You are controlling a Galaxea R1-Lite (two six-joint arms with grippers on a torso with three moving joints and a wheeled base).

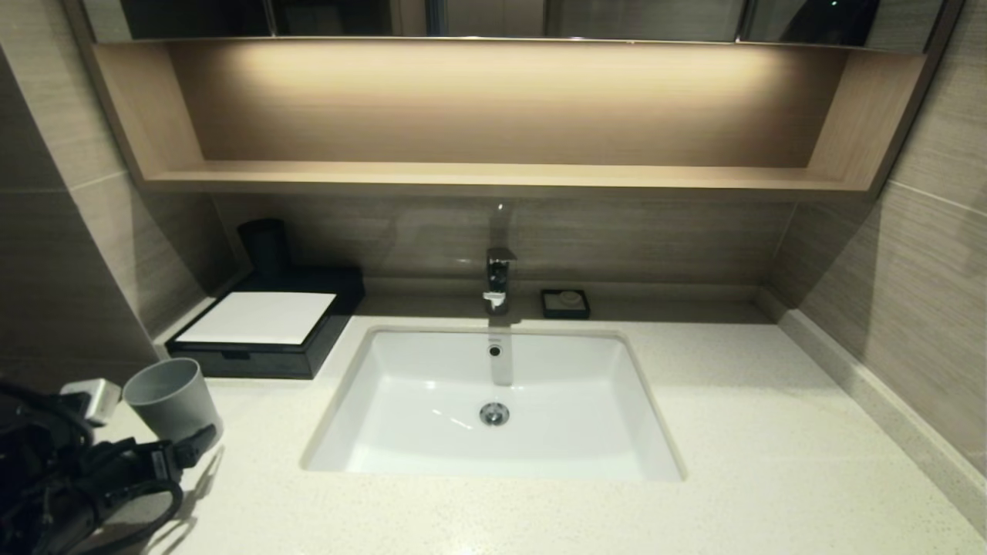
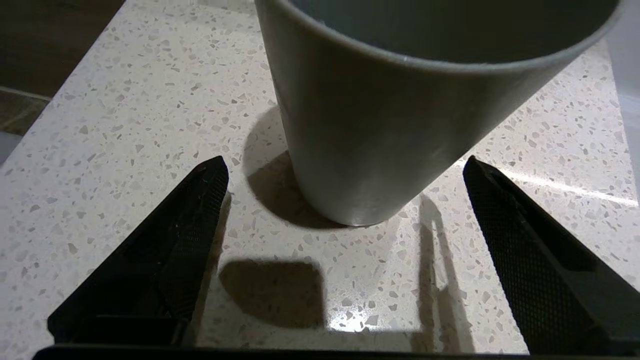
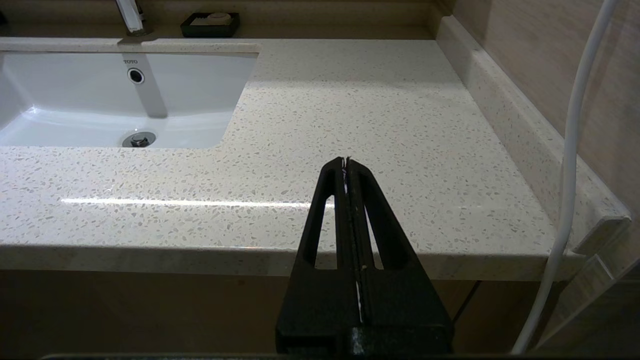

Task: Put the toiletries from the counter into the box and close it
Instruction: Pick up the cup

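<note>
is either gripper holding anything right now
Nothing is held: the left gripper stands open before the grey cup, and the right gripper is shut on nothing.

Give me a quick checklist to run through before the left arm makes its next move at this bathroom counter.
1. Left gripper open: ok, jaws spread wide.
2. Left gripper aimed at a toiletry: ok, it faces the grey cup.
3. Toiletries located on the counter: ok, the grey cup and the soap by the tap.
4. Box drawer open to receive items: not ok, it looks shut.
5. Right gripper out of the way: ok, shut, at the counter's front edge.
</note>
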